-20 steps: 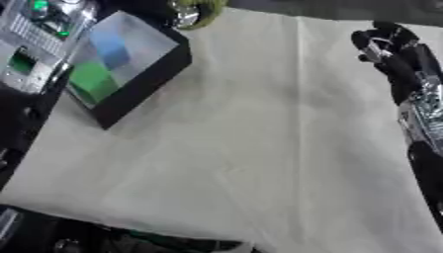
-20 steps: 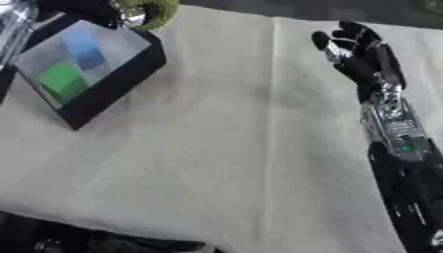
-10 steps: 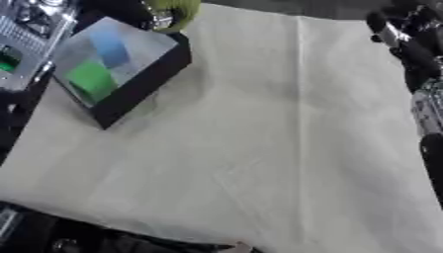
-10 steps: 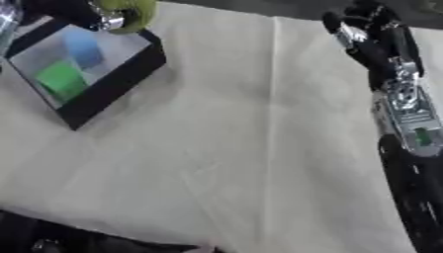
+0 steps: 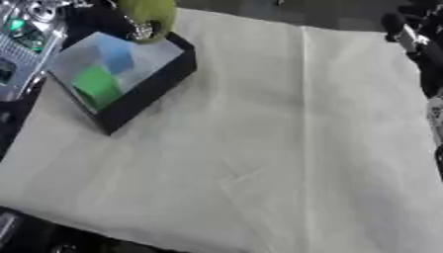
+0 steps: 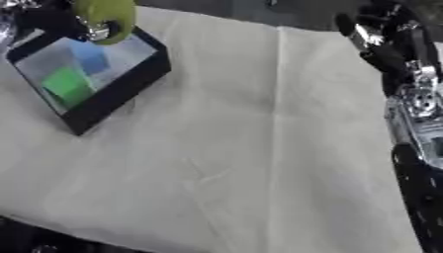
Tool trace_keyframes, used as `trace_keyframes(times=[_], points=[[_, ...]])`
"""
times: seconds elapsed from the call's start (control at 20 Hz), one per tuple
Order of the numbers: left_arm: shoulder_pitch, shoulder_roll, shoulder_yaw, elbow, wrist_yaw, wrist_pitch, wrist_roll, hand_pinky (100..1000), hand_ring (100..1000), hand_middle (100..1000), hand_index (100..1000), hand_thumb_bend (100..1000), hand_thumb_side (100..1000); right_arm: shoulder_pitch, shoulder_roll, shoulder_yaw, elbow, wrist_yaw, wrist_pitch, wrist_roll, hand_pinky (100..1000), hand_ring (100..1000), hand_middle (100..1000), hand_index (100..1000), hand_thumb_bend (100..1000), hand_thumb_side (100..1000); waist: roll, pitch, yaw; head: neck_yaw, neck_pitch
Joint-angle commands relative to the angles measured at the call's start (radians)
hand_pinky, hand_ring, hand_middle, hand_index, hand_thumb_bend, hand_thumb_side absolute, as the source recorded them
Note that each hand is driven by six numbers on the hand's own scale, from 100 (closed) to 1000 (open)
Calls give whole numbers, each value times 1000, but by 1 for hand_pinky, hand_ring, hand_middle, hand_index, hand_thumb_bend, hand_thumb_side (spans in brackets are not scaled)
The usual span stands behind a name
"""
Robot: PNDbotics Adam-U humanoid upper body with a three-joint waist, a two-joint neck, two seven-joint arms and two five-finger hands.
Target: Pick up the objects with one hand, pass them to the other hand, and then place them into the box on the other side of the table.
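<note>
Left robot hand [image 5: 130, 24] holds green object [image 5: 149, 15], seemingly upright, over box [image 5: 164, 74].

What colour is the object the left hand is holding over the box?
Yellow-green. The object hangs over the black box's far corner, clearest in the right eye view.

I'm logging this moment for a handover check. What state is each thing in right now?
box: open-topped, on the cloth's left side, holding a green piece and a blue piece.
yellow-green object: held over the box's far edge.
left hand: left of the object, partly out of view.
right hand: raised at far right, holding nothing.
cloth: spread flat, creased.
</note>
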Motion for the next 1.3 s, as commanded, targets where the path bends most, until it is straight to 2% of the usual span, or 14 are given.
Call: trace_keyframes(times=[0.05,0.4,0.8,1.0,1.05,1.15,1.25,1.3], points=[[-10,47,32,15,8,-7,25,575,428,298,350,384,100,-19,-30,-9,-35,-9,-2,1,679,797,713,807,718,341,1,-11,-3,24,-28],[13,71,56,64,4,-13,60,580,432,302,353,390,100,-23,-39,-11,-75,-8,-6,2,683,797,713,807,720,331,-9,6,-16,75,-57],[25,98,78,118,-19,-25,98,592,443,315,366,400,100,-29,-50,-14,-120,-6,-7,6,692,797,714,807,728,316,-20,23,-35,101,-64],[26,104,80,133,-54,-46,110,669,501,390,438,396,100,-30,-52,-14,-132,-1,-3,2,713,801,711,807,737,309,-23,28,-41,109,-65],[26,105,77,136,-67,-57,110,708,540,441,500,409,100,-30,-52,-13,-134,0,-3,2,712,800,712,808,737,308,-24,28,-43,110,-65],[28,109,72,148,-99,-80,100,736,587,489,563,459,100,-29,-52,-13,-138,-1,-3,3,712,800,712,808,738,305,-24,29,-47,107,-66],[30,110,72,166,-135,-100,87,774,665,554,642,589,100,-28,-54,-13,-144,-1,-3,4,713,800,712,808,740,304,-25,28,-50,102,-64],[32,112,72,175,-153,-108,81,783,678,562,652,635,148,-28,-54,-13,-146,-1,-3,4,713,800,712,808,741,304,-25,28,-51,98,-63]])
